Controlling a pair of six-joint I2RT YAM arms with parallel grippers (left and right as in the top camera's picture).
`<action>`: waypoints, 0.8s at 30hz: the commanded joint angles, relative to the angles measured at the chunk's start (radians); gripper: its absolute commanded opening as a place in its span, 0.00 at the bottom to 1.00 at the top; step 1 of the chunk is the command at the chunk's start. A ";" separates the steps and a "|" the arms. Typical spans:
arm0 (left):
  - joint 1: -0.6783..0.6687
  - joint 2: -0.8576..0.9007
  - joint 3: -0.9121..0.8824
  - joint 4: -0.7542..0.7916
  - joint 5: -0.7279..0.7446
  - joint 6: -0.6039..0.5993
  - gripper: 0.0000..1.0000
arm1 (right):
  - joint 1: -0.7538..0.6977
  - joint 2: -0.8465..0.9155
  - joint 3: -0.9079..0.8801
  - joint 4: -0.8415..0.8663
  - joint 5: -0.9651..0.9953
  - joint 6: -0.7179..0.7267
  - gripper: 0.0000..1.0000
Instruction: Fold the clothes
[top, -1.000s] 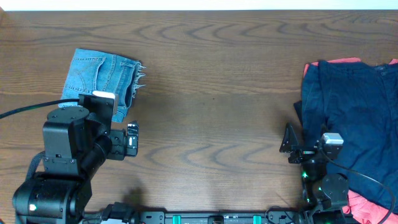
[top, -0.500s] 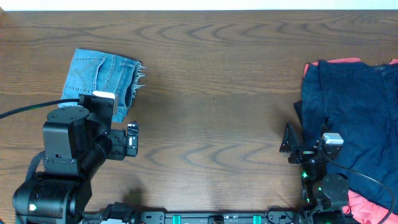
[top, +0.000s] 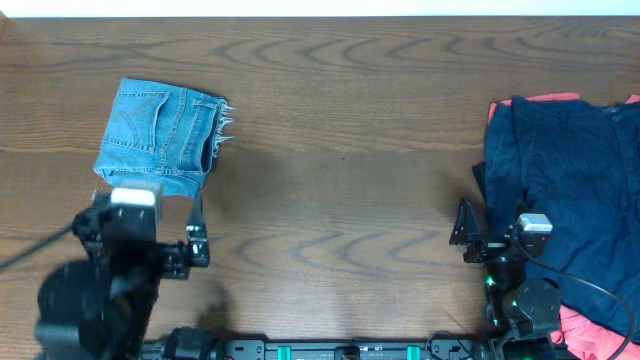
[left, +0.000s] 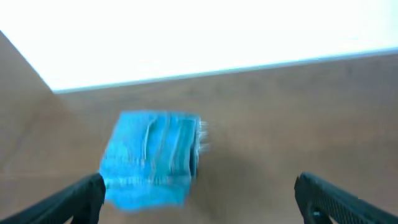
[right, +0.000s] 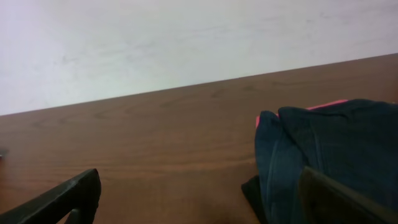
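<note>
**Jeans done, navy pile next**

Folded jeans (top: 160, 140) sit far-left on the table (top: 340, 200), looking neat. Left gripper (left: 199, 186) hangs just short of them, jaws spread wide, nothing in them. Right gripper (right: 199, 186), likewise gaping & empty, is beside the navy garment (top: 570, 170), which is heaped over a coral-red one (top: 555, 98). Prob. best: pinch the navy edge only, drag it to mid-table, flatten before folding.

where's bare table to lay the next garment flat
Free: the wide bare table middle, between the folded jeans at left and the navy garment at right. Crowded: the right edge, where navy lies over a coral-red garment.
</note>
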 joint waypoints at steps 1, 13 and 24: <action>0.002 -0.105 -0.138 0.058 -0.015 0.005 0.98 | -0.011 -0.008 -0.001 -0.003 0.003 0.000 0.99; 0.004 -0.440 -0.654 0.461 -0.015 -0.010 0.98 | -0.011 -0.008 -0.001 -0.003 0.003 0.000 0.99; 0.004 -0.513 -0.925 0.712 -0.014 -0.010 0.98 | -0.011 -0.008 -0.001 -0.003 0.003 0.000 0.99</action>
